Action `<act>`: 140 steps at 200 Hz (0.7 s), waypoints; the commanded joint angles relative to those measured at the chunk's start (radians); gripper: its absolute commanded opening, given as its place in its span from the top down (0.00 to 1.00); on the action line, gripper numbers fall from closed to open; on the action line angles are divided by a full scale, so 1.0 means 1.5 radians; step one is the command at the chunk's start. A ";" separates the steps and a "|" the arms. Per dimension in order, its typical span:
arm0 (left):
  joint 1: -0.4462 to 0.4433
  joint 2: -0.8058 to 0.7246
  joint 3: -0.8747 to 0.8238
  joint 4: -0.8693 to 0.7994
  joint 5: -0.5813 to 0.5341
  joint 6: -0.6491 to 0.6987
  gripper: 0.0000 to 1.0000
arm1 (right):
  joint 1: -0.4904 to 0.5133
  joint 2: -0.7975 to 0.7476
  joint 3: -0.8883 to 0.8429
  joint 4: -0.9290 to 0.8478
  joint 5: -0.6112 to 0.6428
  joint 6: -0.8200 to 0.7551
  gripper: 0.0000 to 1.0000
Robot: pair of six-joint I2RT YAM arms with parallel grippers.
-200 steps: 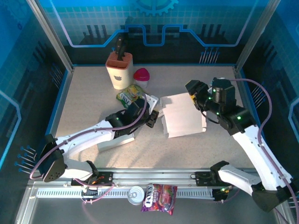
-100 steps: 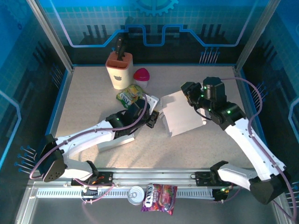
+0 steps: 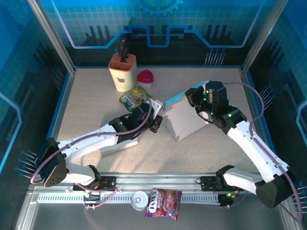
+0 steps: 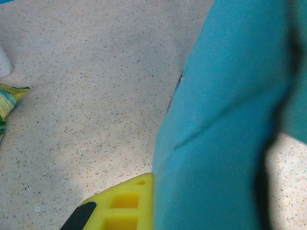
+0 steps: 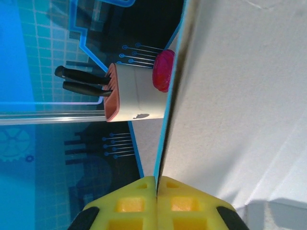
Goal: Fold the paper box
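Observation:
The paper box (image 3: pixel 184 120) is partly folded, white on one face and blue on the other, at mid-table. Its far right edge is raised, so the panel stands tilted and a blue strip shows along the top. My right gripper (image 3: pixel 193 96) is shut on that raised edge; in the right wrist view the two yellow fingers (image 5: pixel 129 206) meet on the panel's edge (image 5: pixel 240 96). My left gripper (image 3: pixel 157 120) is shut on the box's left edge. In the left wrist view the blue face (image 4: pixel 225 120) lies against one yellow finger (image 4: pixel 127 203) and hides the other.
A knife block (image 3: pixel 123 72), a pink-lidded container (image 3: pixel 146 77) and a green-yellow snack pouch (image 3: pixel 134 97) stand behind the left gripper. A can (image 3: pixel 139 200) and a candy bag (image 3: pixel 163 203) lie on the front rail. Blue enclosure walls border the table.
My right gripper has moved left and down with the box's far right edge, tipping the panel upright and exposing its blue side. The left arm has held still.

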 commanded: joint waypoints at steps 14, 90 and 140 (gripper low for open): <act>0.000 -0.048 -0.037 0.047 0.025 0.009 0.98 | 0.000 -0.014 -0.070 0.099 0.010 0.004 1.00; 0.043 -0.135 -0.131 0.009 0.072 -0.098 0.37 | 0.021 -0.027 -0.256 0.342 0.050 0.029 1.00; 0.118 -0.182 -0.198 -0.015 0.075 -0.172 0.45 | 0.019 0.051 -0.319 0.488 0.004 0.089 1.00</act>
